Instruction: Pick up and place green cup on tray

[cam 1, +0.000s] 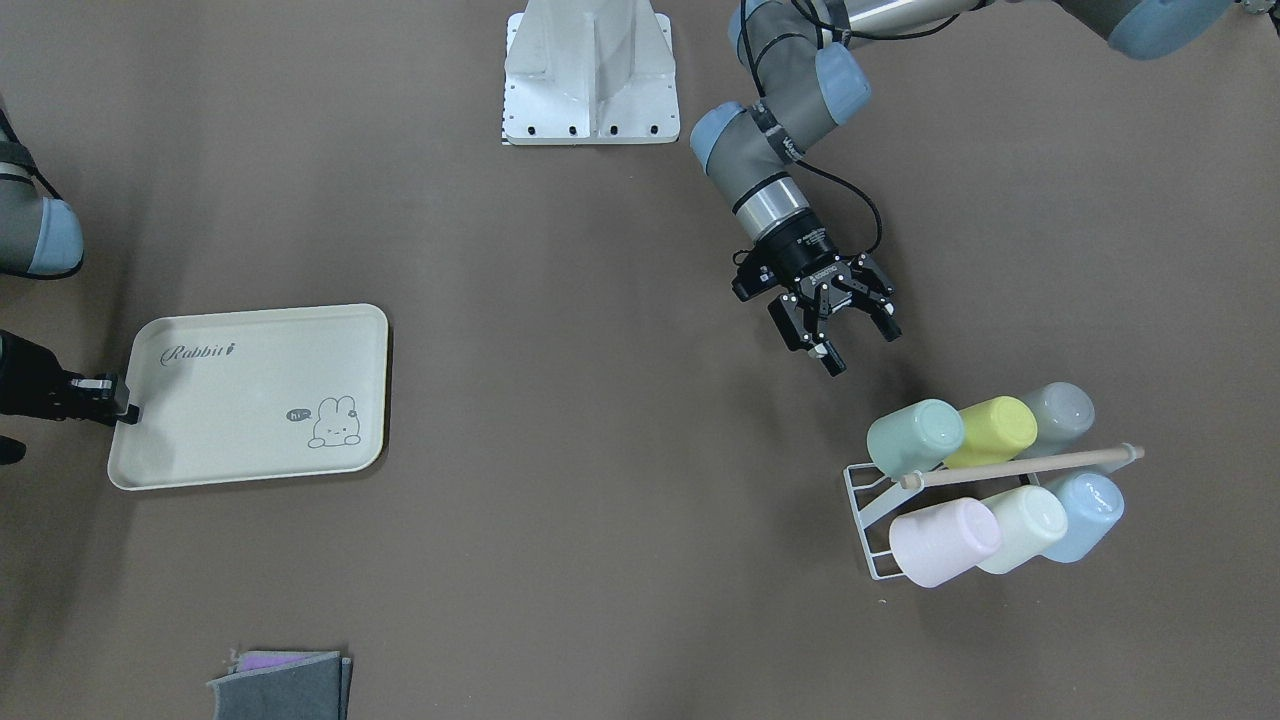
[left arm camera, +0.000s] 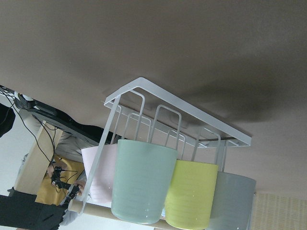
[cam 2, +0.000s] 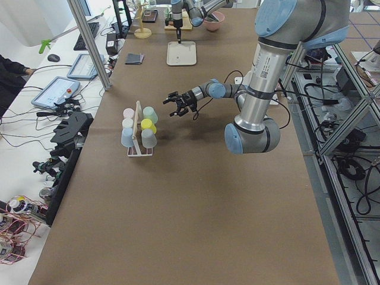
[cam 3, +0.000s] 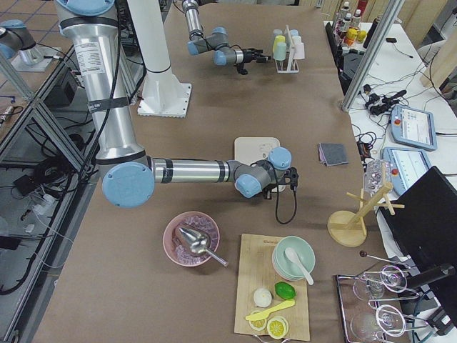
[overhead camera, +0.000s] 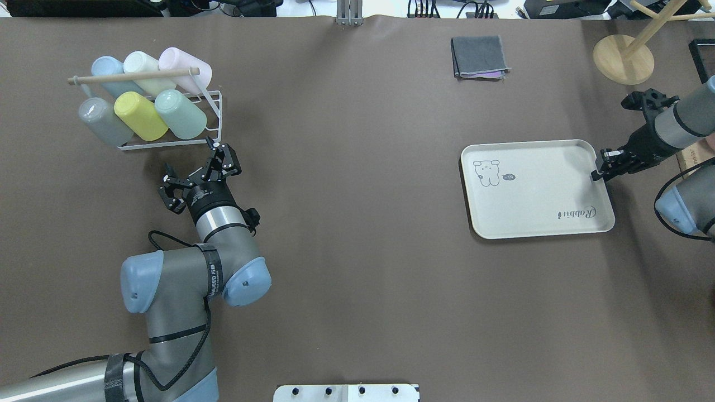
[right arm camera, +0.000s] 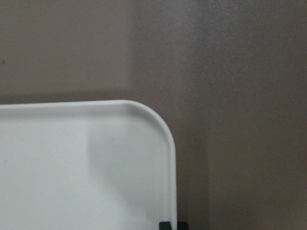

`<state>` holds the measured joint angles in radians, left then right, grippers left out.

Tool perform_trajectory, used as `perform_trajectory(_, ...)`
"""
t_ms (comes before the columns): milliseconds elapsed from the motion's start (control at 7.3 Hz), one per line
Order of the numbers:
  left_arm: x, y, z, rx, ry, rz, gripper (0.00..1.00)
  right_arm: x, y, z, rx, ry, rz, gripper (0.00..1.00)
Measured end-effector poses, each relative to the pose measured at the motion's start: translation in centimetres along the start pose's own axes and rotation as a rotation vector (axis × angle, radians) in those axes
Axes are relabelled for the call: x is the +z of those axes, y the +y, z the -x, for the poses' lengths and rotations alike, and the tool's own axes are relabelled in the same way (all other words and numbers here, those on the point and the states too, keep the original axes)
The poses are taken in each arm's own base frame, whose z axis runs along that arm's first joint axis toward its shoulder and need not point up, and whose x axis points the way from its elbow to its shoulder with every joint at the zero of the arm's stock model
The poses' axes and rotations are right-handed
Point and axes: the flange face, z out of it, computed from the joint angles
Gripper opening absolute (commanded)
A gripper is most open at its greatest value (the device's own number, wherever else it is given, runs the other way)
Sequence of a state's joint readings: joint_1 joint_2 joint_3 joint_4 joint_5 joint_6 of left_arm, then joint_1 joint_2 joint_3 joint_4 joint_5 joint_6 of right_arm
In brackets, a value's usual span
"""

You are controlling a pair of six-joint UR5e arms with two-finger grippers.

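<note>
Mostly the small teal-green plastic cup (left arm camera: 141, 179) is showing only its side and closed base. Its mouth is sitting hidden over a prong of the white wire cup rack (overhead camera: 167, 144). The right gripper (cam 1: 125, 410) is lying half cut off at the front view's edge. Its wrist camera is catching just one tray corner and a dark sliver of fingertip, so its jaws only seem to be pinching the rim of the cream rectangular plastic tray (overhead camera: 536, 206).

The green cup is standing mouth down and base up, with its long axis close to upright; how far it is leaning is hard to judge. It is occupying the right end of the rack's near row, at the desk's far left, well apart from the tray on the right.

The left gripper (overhead camera: 190, 157) is hovering on the near side of the rack, apart from it. Its jaws are spread wide, holding nothing and pointing toward the green cup. A yellow-green cup (overhead camera: 139, 115) is crowding the green cup's left side, with a grey cup (overhead camera: 103, 121) beyond. A wooden rod (overhead camera: 134, 75) is running along the rack behind them. A folded grey cloth (overhead camera: 480, 56) is lying at the far edge.
</note>
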<state>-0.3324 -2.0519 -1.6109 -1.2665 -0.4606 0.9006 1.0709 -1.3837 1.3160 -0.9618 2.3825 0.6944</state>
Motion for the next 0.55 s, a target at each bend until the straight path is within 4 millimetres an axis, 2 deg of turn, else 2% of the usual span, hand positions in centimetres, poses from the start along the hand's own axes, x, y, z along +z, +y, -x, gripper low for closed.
perform_trajectory(274,2.5,-1.1,-0.3,0.054,-0.024,0.015,0.99,-0.1,-0.1,0.3,-0.003,-0.003,-0.001,0.00)
perform_trajectory(548,4.8,-1.3,-0.9,0.084,-0.022,0.032,0.98,-0.5,-0.9,1.6,-0.016,-0.014,-0.008,0.00)
